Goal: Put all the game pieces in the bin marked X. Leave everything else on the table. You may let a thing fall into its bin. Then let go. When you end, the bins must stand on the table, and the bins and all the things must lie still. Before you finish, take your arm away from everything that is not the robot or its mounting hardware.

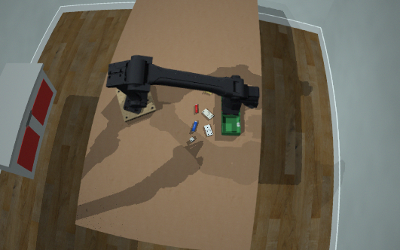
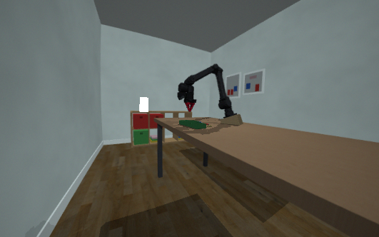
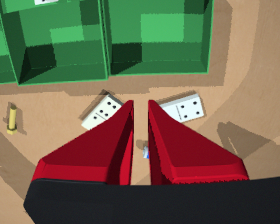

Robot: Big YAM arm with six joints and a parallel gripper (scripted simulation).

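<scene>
Wood floor (image 1: 15, 211) (image 2: 139, 168) around tan bench (image 1: 173, 203) (image 2: 282, 150) (image 3: 41, 150); top view, going left to right. Arm's mounting plate (image 1: 128, 117) by bench's left edge. Small die (image 1: 192, 139), nearest the bottom edge of the group, then blue cylinder (image 1: 194, 126) and red cylinder (image 1: 196, 108). Upper domino (image 1: 208, 114) (image 3: 100, 111) and lower domino (image 1: 208, 130) (image 3: 191, 108) come next, lying flat, apart, just beside the bins. Yellow piece (image 1: 209, 92) (image 3: 12, 119) further toward the top edge; looks like hardware, leave it. So all three likely game pieces are out on the bench.

Green bins (image 1: 230, 133) (image 2: 193, 124) (image 3: 210, 40) near bench's right edge, standing flat. No pieces seen in the visible parts of the insides; arm covers some. Labels too small or cut off, can't tell which is X.

Fingers (image 2: 190, 110) nearly together, nothing clamped, raised above the bench. Next, probably: move further over the bins to see their labels, leaving both dominoes where they lie for now. Risk: bumping the bin wall or neighboring domino. Confirm X before release.
</scene>
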